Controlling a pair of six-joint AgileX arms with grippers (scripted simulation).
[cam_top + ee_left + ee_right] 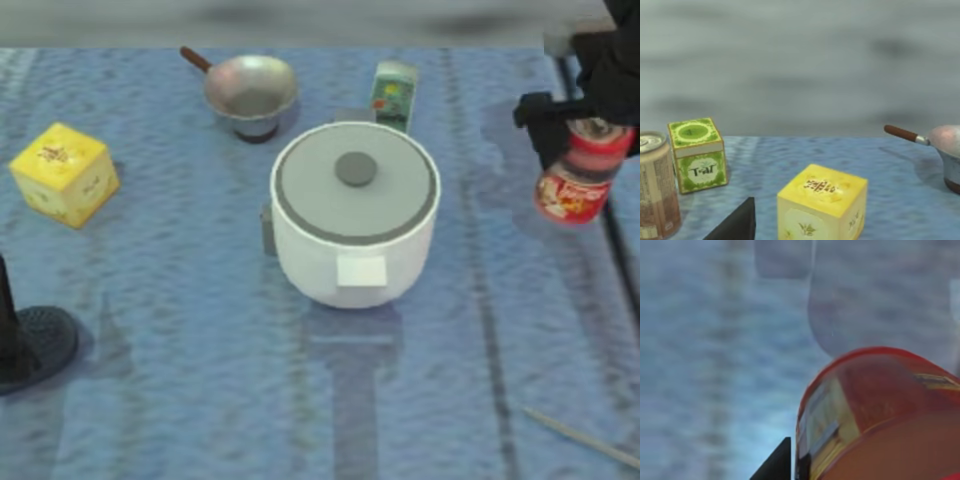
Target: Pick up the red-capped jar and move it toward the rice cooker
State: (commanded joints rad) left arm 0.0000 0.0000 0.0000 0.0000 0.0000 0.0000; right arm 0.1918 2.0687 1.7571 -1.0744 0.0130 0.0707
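My right gripper (568, 128) is shut on the red-capped jar (577, 178), which hangs tilted above the table's right side, to the right of the rice cooker (355, 205) and apart from it. In the right wrist view the jar (880, 415) fills the near corner, with one dark fingertip (777, 465) pressed against its label. The white cooker with the grey-ringed lid stands in the middle of the table. My left arm (8, 330) is parked at the left edge; one of its fingers (737, 225) shows far to one side, so the gripper stands open and holds nothing.
A metal pan (250, 92) and a green-and-white carton (393, 95) stand behind the cooker. A yellow box (63, 173) sits at the left. The left wrist view also shows a green tea box (696, 152) and a can (655, 185). A thin rod (580, 435) lies front right.
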